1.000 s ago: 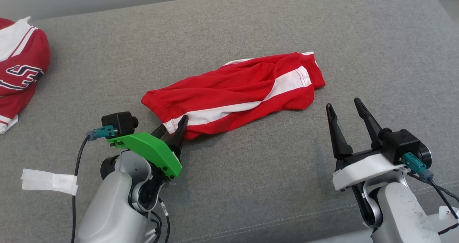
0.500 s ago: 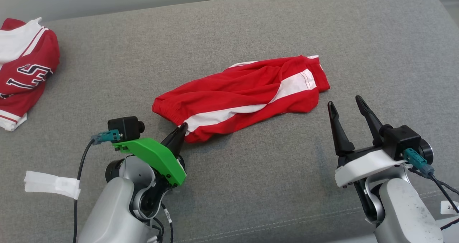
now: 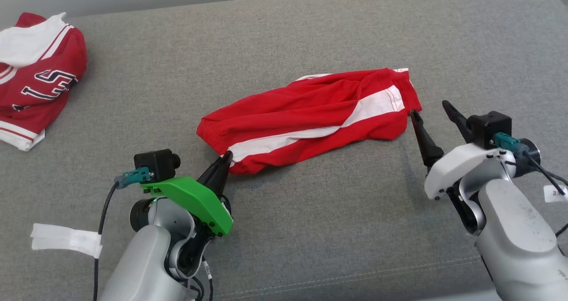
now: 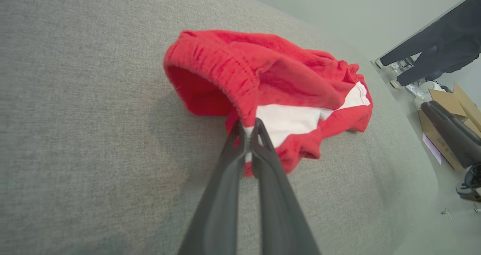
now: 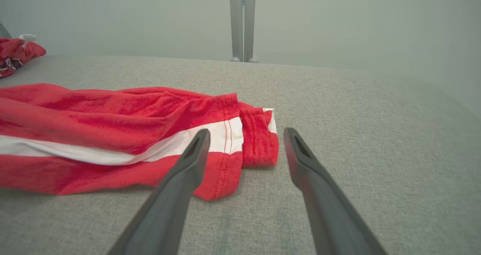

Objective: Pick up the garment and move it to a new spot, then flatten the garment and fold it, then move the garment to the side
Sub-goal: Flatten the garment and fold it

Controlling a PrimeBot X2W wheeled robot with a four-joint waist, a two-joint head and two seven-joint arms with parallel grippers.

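Observation:
The garment point(image 3: 310, 119) is a pair of red shorts with a white side stripe, lying crumpled across the middle of the grey cushion point(image 3: 310, 230). My left gripper point(image 3: 225, 156) is shut on its near-left waistband corner. The left wrist view shows the left gripper point(image 4: 248, 129) pinching the fabric where the white stripe meets the waistband of the garment point(image 4: 270, 70). My right gripper point(image 3: 429, 108) is open at the garment's right hem. In the right wrist view, one finger of the right gripper point(image 5: 246, 132) overlaps the hem of the garment point(image 5: 112, 123) and the other stands over bare cushion.
A second red and white jersey point(image 3: 35, 79) lies bunched at the far left of the cushion, also visible as the jersey point(image 5: 15, 53) in the right wrist view. A white tape tag point(image 3: 66, 241) hangs on the left arm's cable. Cardboard boxes point(image 4: 451, 127) sit on the floor beyond the cushion's edge.
My left gripper has shut on the garment's waistband corner. My right gripper has moved forward to the garment's right hem, still open. The head camera has shifted, sliding the whole scene to the right.

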